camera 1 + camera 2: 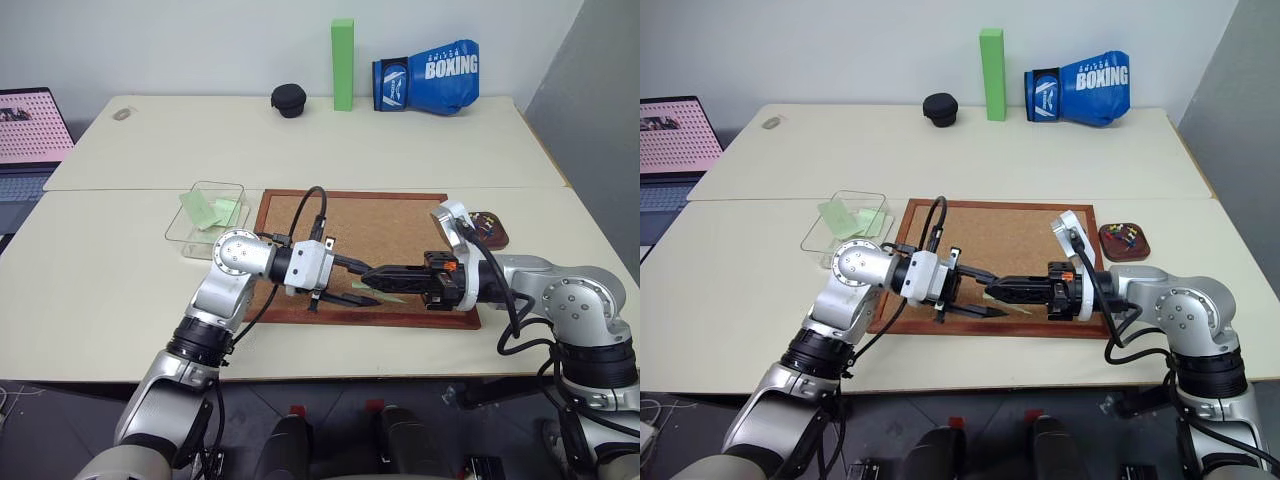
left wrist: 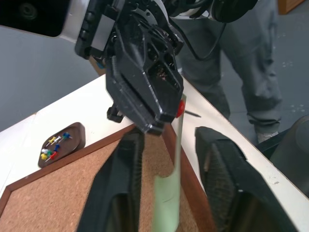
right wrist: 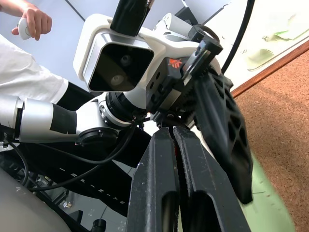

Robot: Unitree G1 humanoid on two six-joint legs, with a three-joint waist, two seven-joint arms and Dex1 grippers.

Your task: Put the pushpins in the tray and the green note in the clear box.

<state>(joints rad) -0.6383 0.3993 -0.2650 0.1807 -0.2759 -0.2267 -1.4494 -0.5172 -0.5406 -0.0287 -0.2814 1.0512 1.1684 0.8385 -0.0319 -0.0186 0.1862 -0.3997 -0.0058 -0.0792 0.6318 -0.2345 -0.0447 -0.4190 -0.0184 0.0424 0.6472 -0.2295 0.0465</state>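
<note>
Black fingers of the right gripper (image 1: 372, 274) are seen pressed tight together, apparently pinching the edge of a green note (image 2: 169, 193) with a red pushpin (image 2: 180, 108) just beside their tips; the note is held above the cork board (image 1: 380, 225), near its front frame; the left gripper (image 1: 345, 283) is pointed at it from the other side, jaws spread with the note hanging in the gap between them, not yet clamped on as far as can be told, so a hand-over looks to be the step in progress; going outward, the tray (image 1: 492, 229) is found just off the board's right edge with a little heap of coloured pushpins (image 2: 50, 147) already in it, so that half seems mostly done, bar the red one at the fingertips; no other pins can be made out on the cork, though they'd be tiny; the clear box (image 1: 205, 218) is sat just beside the board's left edge with a couple of pale green notes (image 1: 212, 211) already inside; what's left, by the look of it, is this one note being passed across and dropped into the box; further back a tall green block (image 1: 343, 64), a boxing glove (image 1: 428, 76) and a small black case (image 1: 289, 100) are lined up near the wall, well apart from the work.
</note>
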